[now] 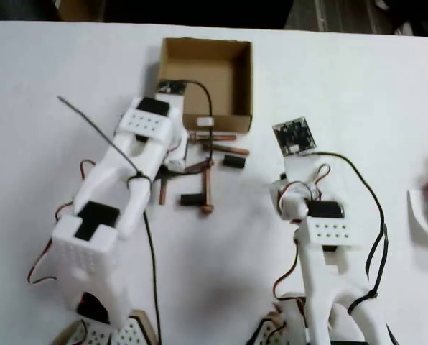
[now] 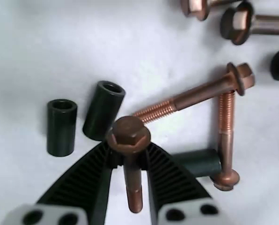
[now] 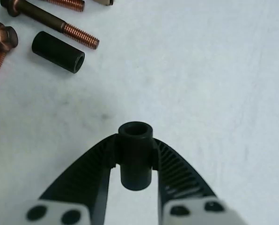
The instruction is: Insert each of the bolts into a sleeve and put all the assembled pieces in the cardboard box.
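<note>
Bolt [image 2: 131, 185] clamped in left claw [image 2: 129, 149]; sleeve [image 3: 135, 164] clamped in right claw [image 3: 135, 140].

High view: fixed overhead, looks down on the whole table [image 1: 357, 86], cardboard box [image 1: 207, 79] at far side. Wrist views: close, looking down past left gripper [image 2: 129, 147] and right gripper [image 3: 135, 140]. All three share loose bolts [image 1: 208, 183] and sleeves [image 1: 233, 161].

One copper bolt [image 2: 129, 137] stands hex head up, clamped in left gripper [image 2: 130, 151]; one black sleeve [image 3: 135, 164] upright in right gripper [image 3: 135, 143]. Other bolts [image 2: 195, 93] & sleeves [image 2: 62, 126] lie flat, loose, just beside the open cardboard box [image 1: 199, 72].
</note>
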`<act>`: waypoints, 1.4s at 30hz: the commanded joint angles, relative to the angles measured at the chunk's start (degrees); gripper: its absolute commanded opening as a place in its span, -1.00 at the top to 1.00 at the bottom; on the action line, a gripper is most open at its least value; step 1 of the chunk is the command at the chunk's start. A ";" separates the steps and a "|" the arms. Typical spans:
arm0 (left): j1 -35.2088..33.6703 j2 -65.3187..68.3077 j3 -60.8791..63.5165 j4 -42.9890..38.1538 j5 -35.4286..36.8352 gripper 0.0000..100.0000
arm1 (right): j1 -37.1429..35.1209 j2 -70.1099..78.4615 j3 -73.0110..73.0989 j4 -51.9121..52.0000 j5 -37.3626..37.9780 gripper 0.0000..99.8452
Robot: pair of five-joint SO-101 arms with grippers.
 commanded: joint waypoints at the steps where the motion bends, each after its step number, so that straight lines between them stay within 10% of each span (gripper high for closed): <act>1: -0.09 -4.92 -3.12 1.85 -0.44 0.95 | -0.22 -2.15 -0.26 -1.19 0.35 0.96; 14: -1.58 -5.27 -8.75 6.51 13.63 0.95 | -3.47 -2.68 0.88 -1.19 0.35 0.96; 24: 2.55 -8.44 -7.78 -5.10 12.57 0.95 | -4.09 -15.60 13.19 -9.54 -0.18 0.96; 29: 7.03 -23.21 8.75 -23.12 13.36 0.95 | -4.70 -26.77 30.24 -33.71 -0.18 0.96; 37: 9.67 -56.26 48.84 -69.10 4.48 0.95 | -5.93 -34.15 33.05 -30.46 -15.82 0.96; 42: 10.20 -65.14 54.90 -74.64 3.16 0.95 | -10.24 -33.89 34.29 -43.30 -22.33 0.96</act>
